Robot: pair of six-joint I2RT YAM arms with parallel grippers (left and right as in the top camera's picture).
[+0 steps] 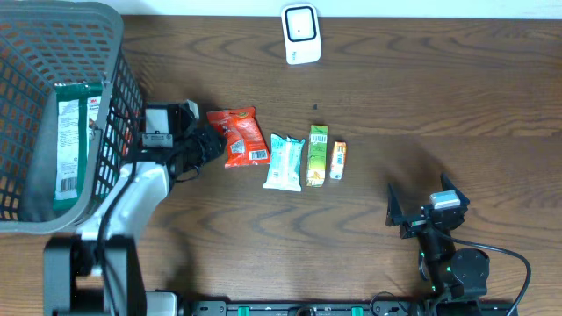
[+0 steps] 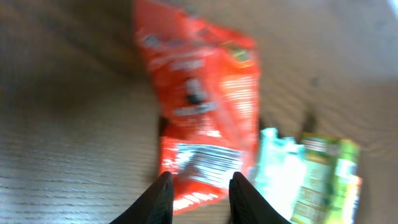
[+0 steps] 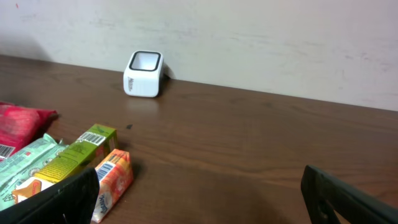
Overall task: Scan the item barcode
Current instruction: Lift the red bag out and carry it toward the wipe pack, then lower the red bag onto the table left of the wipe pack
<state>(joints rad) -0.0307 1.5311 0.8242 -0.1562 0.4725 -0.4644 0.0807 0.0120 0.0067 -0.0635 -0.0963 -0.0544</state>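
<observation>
A red snack packet [image 1: 241,136] lies flat on the table and heads a row of items; its barcode end shows in the left wrist view [image 2: 199,155]. My left gripper [image 1: 205,146] hovers at the packet's left edge. Its fingers [image 2: 163,198] stand a little apart, with the packet's near edge showing in the gap and nothing clamped. The white barcode scanner [image 1: 300,34] stands at the far edge of the table [image 3: 144,73]. My right gripper [image 1: 419,200] rests wide open at the front right, away from the items.
A pale blue packet [image 1: 284,162], a green box [image 1: 316,155] and a small orange box [image 1: 337,161] lie right of the red packet. A grey mesh basket [image 1: 105,53] at the far left holds a green packet [image 1: 75,145].
</observation>
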